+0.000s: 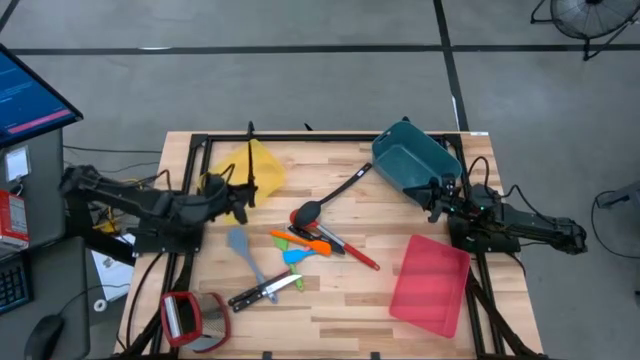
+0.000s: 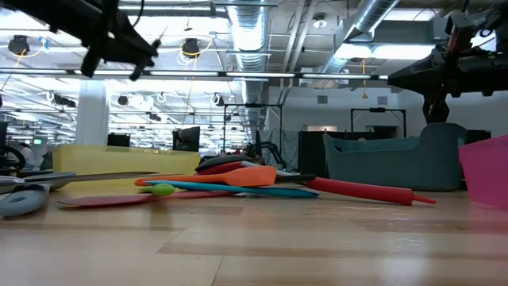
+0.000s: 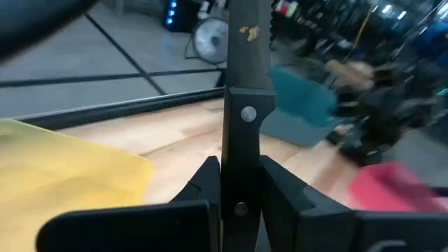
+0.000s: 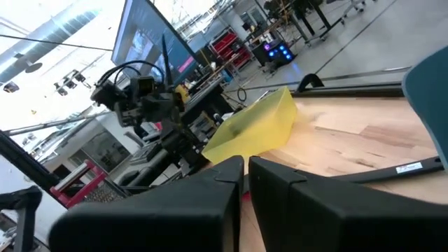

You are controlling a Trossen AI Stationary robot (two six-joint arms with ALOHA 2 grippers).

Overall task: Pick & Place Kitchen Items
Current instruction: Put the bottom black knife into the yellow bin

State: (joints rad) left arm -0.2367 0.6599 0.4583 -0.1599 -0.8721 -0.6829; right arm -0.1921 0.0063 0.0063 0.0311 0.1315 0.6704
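Black-handled knife clamped in the left gripper, jaws tight on the handle, rivets visible in the left wrist view. It hangs over the table right at the yellow bin, so this looks like a drop-off in progress, not finished. From overhead the yellow bin shows nothing clearly inside; can't tell for sure.

Right gripper sits by the near edge of the teal bin, jaws pressed together, nothing between them. Teal bin looks empty. Red bin looks bare inside.

Most of the work is left, I'd say. Still loose on the table: black ladle lying diagonal mid-table, orange spatula, a small blue spatula, red-handled tool, all heaped together in the middle. Grey-blue spoon just left of that heap. Another black-handled knife near the front. Low view also shows a green-tipped piece and a pink one in the pile.

Red-framed grey box grater at the front left corner, untouched.

Rough call: one item in hand, roughly ten waiting.
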